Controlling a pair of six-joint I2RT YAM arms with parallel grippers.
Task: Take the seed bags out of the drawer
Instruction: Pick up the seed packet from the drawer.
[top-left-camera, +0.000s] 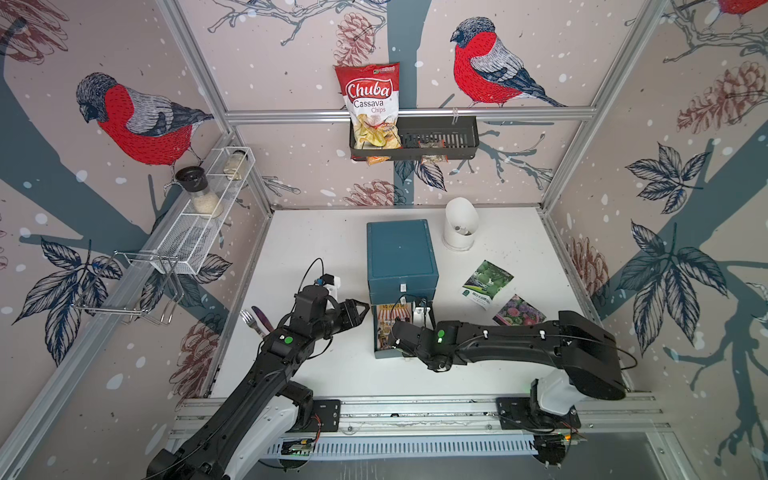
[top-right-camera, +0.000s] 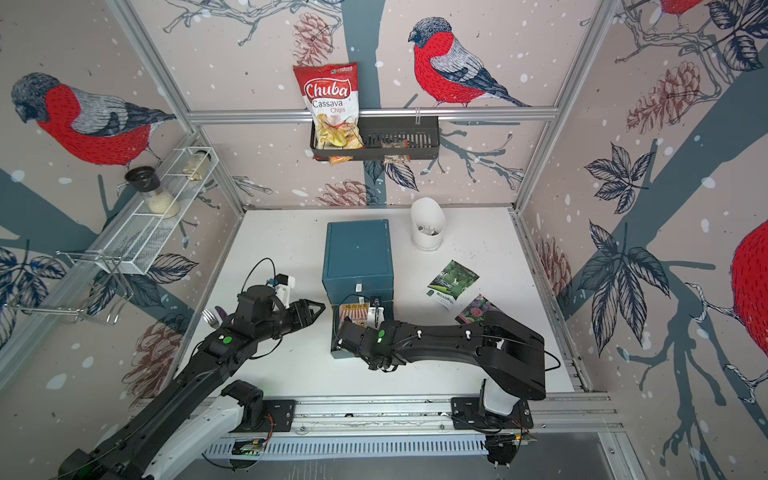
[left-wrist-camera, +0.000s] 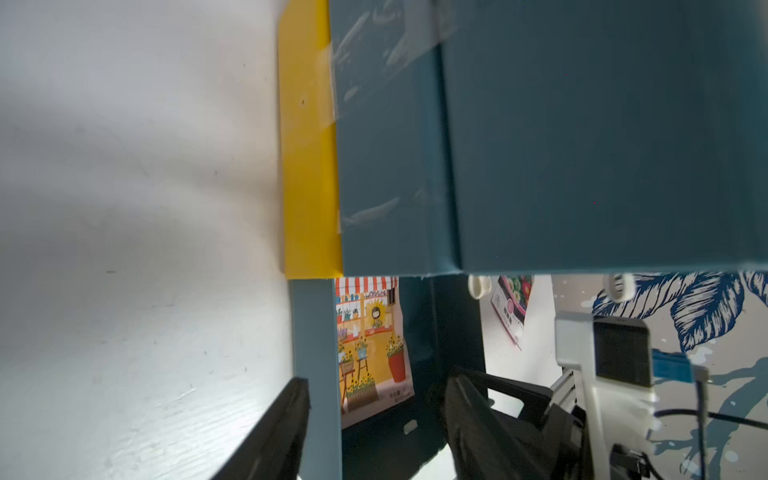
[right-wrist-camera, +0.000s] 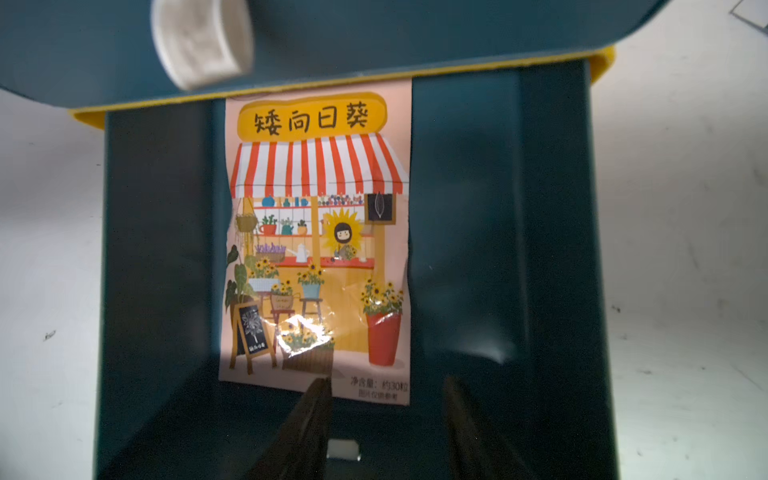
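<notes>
The white table (top-left-camera: 316, 249) carries a blue cabinet (top-left-camera: 399, 249) whose bottom drawer (right-wrist-camera: 465, 249) is pulled out towards the arms. The right arm (top-left-camera: 519, 345) reaches across it, hiding much of the drawer and a corner of the pink-purple flower packet (top-left-camera: 519, 311). On the back wall a red chips bag (top-left-camera: 370, 104) stands in a black basket (top-left-camera: 453, 133); a white pipe elbow (top-left-camera: 459, 224) sits by the cabinet's back right corner. 1 seed bag, the orange shop packet (right-wrist-camera: 316, 249), lies flat inside the drawer; the green fruit packet (top-left-camera: 487, 282) rests on the table near the flower one, both right of the cabinet. The right gripper (right-wrist-camera: 386, 386) hovers over the orange packet's lower edge, jaws parted, gripping nothing. The left gripper (left-wrist-camera: 378, 376) is spread too, empty, just beside the drawer's side wall
</notes>
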